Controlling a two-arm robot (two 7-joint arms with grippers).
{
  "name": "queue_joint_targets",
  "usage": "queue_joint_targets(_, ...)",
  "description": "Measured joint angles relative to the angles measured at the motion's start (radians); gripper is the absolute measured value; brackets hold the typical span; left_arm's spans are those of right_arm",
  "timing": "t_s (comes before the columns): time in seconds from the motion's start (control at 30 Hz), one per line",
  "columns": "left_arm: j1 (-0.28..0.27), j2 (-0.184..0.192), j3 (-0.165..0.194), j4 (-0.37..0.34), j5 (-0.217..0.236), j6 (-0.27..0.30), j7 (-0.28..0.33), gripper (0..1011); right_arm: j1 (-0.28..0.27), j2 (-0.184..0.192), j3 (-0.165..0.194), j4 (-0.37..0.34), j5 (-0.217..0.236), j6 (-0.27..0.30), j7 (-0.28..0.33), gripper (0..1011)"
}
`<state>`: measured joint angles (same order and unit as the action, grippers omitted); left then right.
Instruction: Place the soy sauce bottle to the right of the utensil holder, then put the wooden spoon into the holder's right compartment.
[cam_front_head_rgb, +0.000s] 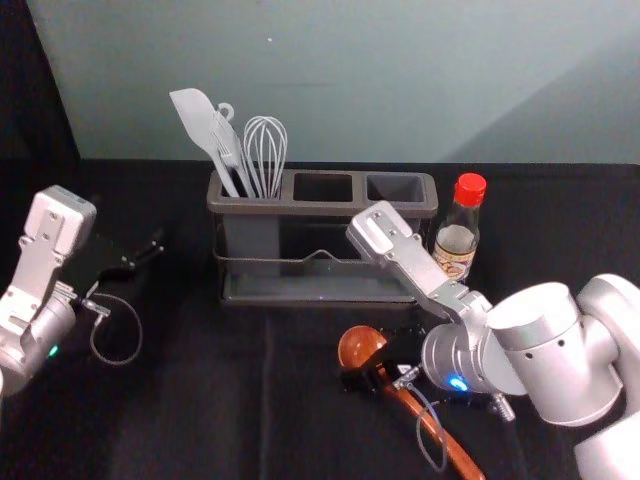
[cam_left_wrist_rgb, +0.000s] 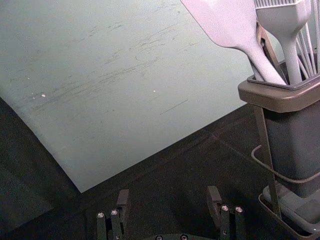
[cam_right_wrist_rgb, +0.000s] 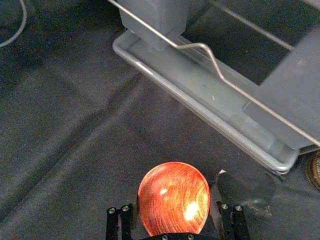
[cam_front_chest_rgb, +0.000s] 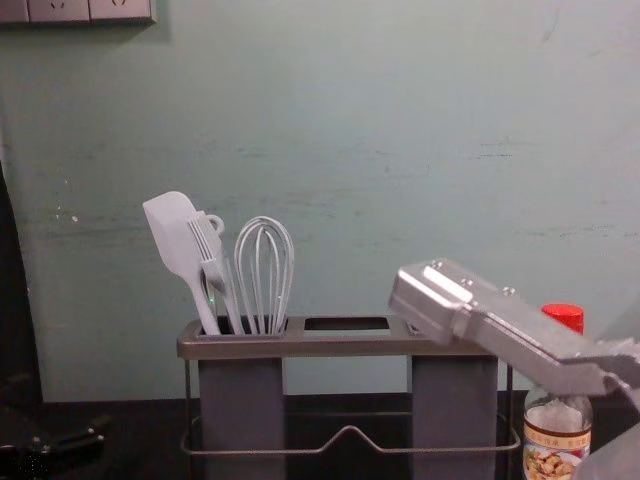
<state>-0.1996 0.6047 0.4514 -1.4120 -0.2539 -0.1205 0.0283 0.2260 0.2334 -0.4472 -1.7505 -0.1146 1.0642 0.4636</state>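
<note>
We have our right gripper (cam_front_head_rgb: 378, 364) low over the desk (cam_front_head_rgb: 190, 420), which is covered in black cloth, in front of the utensil holder. In the right wrist view its two dark fingers (cam_right_wrist_rgb: 126, 222) stand apart, with the reddish-brown wooden spoon (cam_right_wrist_rgb: 174, 200) between them; we cannot tell whether either one touches it. The spoon's rounded bowl points toward the holder, and its long handle slants back toward us and to the right.

The brown-rimmed, grey plastic utensil holder (cam_front_head_rgb: 300, 208) stands upright against a wire frame, before the pale green-grey wall (cam_front_head_rgb: 350, 80). Its left compartment carries a pale grey spatula (cam_front_chest_rgb: 170, 225), a pale grey brush-like tool (cam_front_chest_rgb: 213, 255) and a pale grey wire whisk (cam_front_chest_rgb: 265, 270), all leaning up out of it.

We see the clear soy sauce bottle (cam_front_head_rgb: 458, 240), with its red cap and printed label, upright just beside the holder, on its right. In the chest view, our right arm reaches in from the right edge, across part of the bottle and the holder's right end.

Our left gripper (cam_front_head_rgb: 147, 252) is parked to the left of the holder, its fingers (cam_left_wrist_rgb: 214, 200) apart.
</note>
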Motion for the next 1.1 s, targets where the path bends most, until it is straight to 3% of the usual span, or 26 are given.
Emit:
queue_joint_targets(0.37,0.000,0.000,0.000,0.000,0.000,0.000,0.000,1000,-0.054,0.016,0.038,-0.102,-0.010,-0.003,0.014,838)
queue_joint_targets(0.67,0.000,0.000,0.000,0.000,0.000,0.000,0.000,1000,-0.129,0.030,0.099,-0.205,-0.009,-0.066,0.022,838)
queue_joint_targets(0.7,0.000,0.000,0.000,0.000,0.000,0.000,0.000,1000,-0.164,0.028,0.127,-0.236,-0.008,-0.115,0.014,838)
queue_joint_targets(0.73,0.000,0.000,0.000,0.000,0.000,0.000,0.000,1000,-0.164,0.028,0.127,-0.236,-0.008,-0.115,0.014,838)
queue_joint_targets(0.83,0.000,0.000,0.000,0.000,0.000,0.000,0.000,1000,-0.217,0.024,0.161,-0.275,-0.004,-0.214,-0.005,838)
queue_joint_targets(0.93,0.000,0.000,0.000,0.000,0.000,0.000,0.000,1000,-0.294,0.026,0.200,-0.322,0.010,-0.373,-0.039,838)
queue_joint_targets(0.97,0.000,0.000,0.000,0.000,0.000,0.000,0.000,1000,-0.294,0.026,0.200,-0.322,0.010,-0.373,-0.039,838)
queue_joint_targets(1.0,0.000,0.000,0.000,0.000,0.000,0.000,0.000,1000,-0.335,0.032,0.211,-0.347,0.009,-0.467,-0.068,838)
queue_joint_targets(1.03,0.000,0.000,0.000,0.000,0.000,0.000,0.000,1000,-0.335,0.032,0.211,-0.347,0.009,-0.467,-0.068,838)
queue_joint_targets(1.1,0.000,0.000,0.000,0.000,0.000,0.000,0.000,1000,-0.376,0.039,0.223,-0.369,0.010,-0.554,-0.094,838)
